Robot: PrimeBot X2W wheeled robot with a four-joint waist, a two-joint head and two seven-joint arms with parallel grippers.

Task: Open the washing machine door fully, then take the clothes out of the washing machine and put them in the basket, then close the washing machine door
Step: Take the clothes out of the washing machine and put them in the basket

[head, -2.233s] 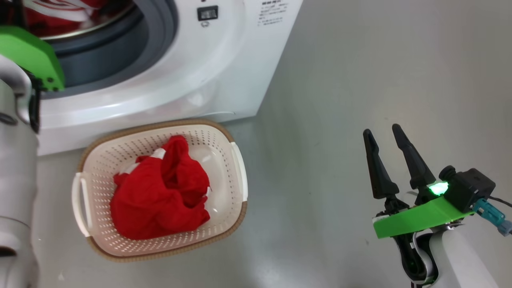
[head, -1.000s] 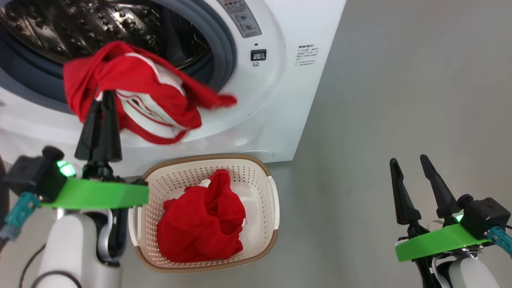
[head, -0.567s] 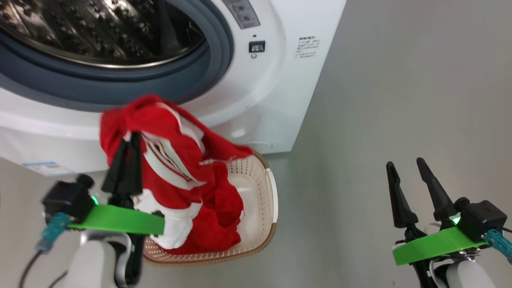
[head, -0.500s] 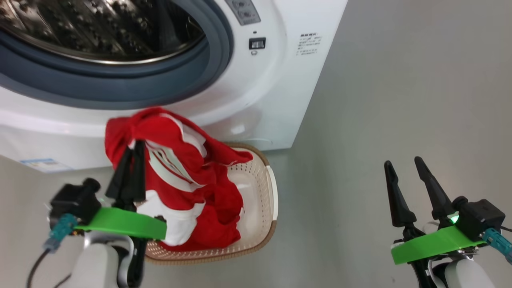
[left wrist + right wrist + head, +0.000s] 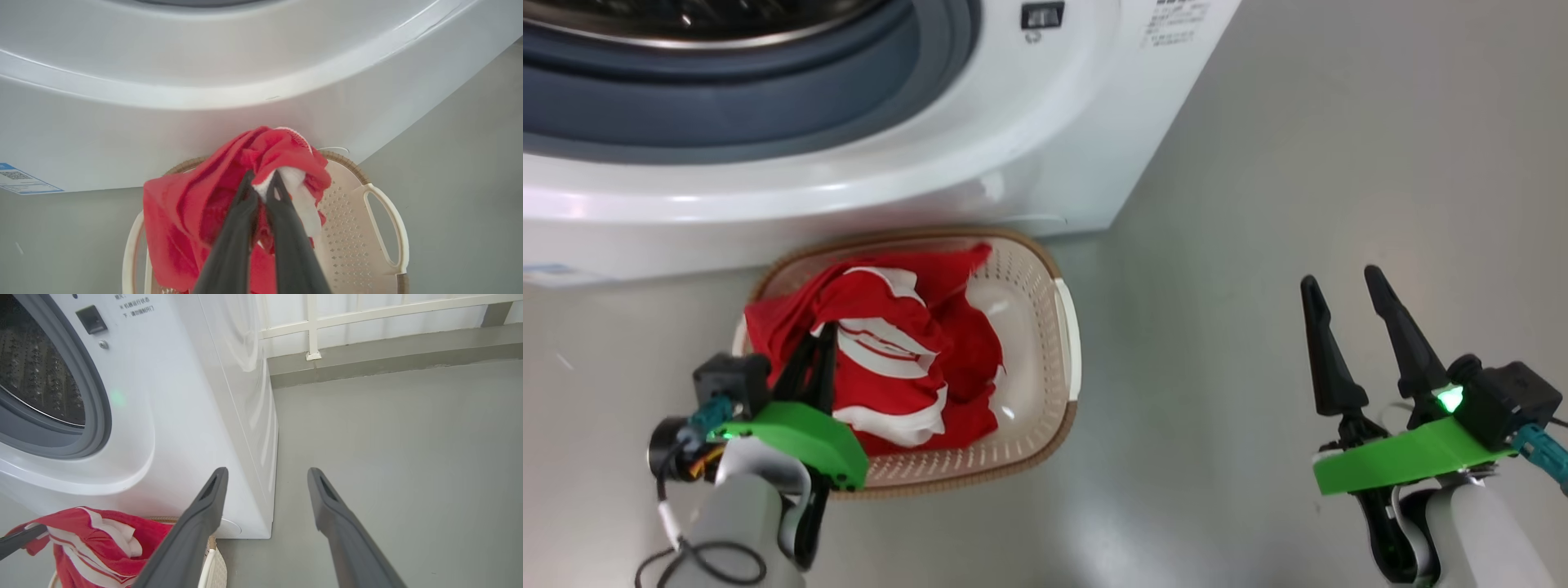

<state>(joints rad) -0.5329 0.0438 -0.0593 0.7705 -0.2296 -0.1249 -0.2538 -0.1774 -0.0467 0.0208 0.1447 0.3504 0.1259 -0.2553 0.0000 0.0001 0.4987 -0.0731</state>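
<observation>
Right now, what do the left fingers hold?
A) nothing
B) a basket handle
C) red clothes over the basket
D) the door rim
C: the left fingers are closed on a fold of the clothes, which hang over the basket.

No legible text; small print on the washing machine perhaps Chinese

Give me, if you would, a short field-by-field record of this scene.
left gripper: shut on clothes, over basket
right gripper: open, empty, over floor
clothes: red with white bands, heaped in basket
basket: on floor, in front of washer
washer: front open, drum visible
</observation>
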